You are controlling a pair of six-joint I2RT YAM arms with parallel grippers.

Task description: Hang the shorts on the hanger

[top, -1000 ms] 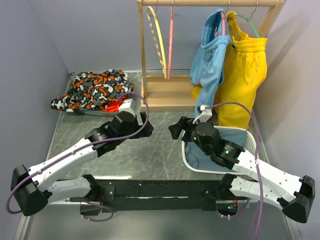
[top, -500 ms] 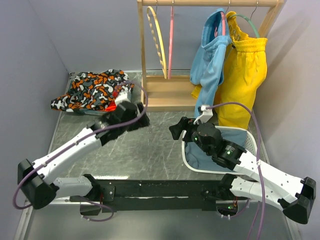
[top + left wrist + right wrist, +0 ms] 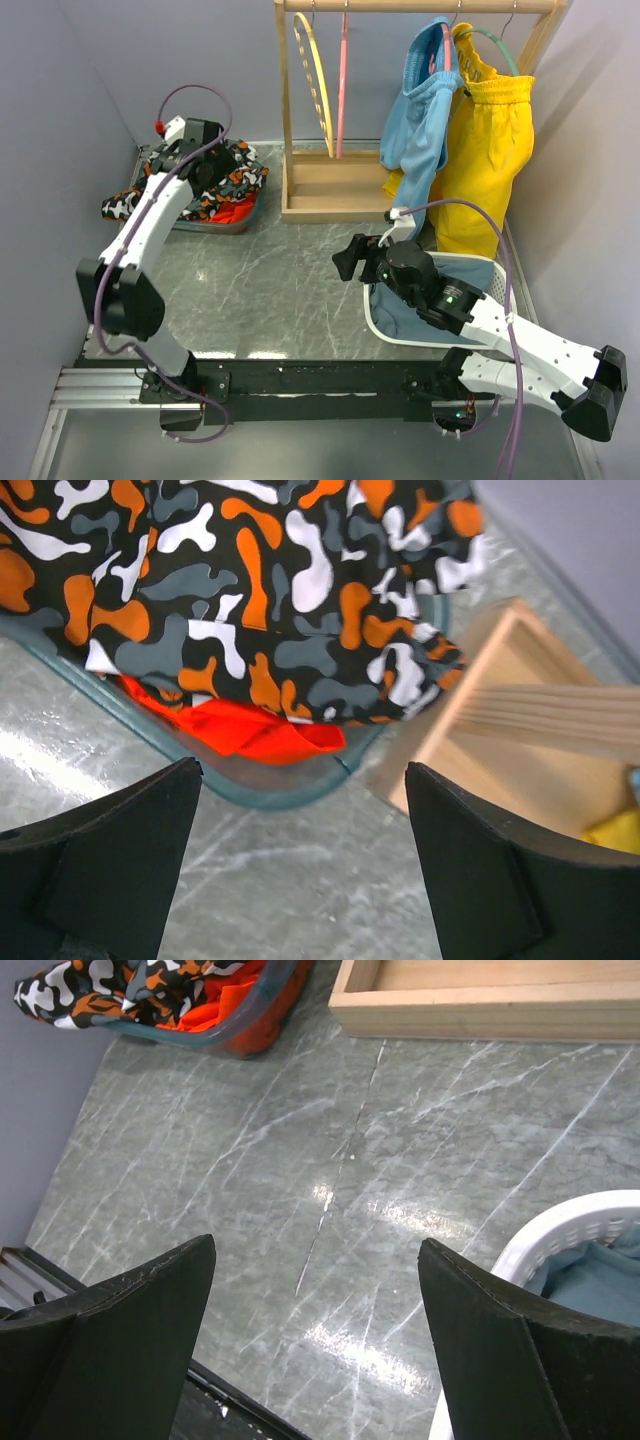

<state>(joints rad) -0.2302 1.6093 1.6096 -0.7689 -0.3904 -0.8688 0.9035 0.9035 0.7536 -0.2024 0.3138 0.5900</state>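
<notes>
The shorts (image 3: 180,190), in an orange, black, grey and white blotch print, lie heaped in a teal tray (image 3: 238,226) at the back left, over a plain orange-red garment (image 3: 240,730). My left gripper (image 3: 212,172) hovers above the shorts (image 3: 250,590), open, nothing between its fingers (image 3: 120,860). The pink hanger (image 3: 342,80) hangs bare on the wooden rack. My right gripper (image 3: 350,262) stands open and empty over the table's middle; its wrist view catches the shorts (image 3: 110,990) far off at top left.
A yellow hanger (image 3: 315,80) hangs beside the pink one. Light-blue shorts (image 3: 420,120) and yellow shorts (image 3: 490,150) hang at the rack's right. The rack's wooden base (image 3: 335,190) stands right of the tray. A white basket (image 3: 495,275) holding blue cloth sits under my right arm.
My left arm has swung from the table's middle out to the back left, over the tray with the shorts. The right gripper has barely shifted.
</notes>
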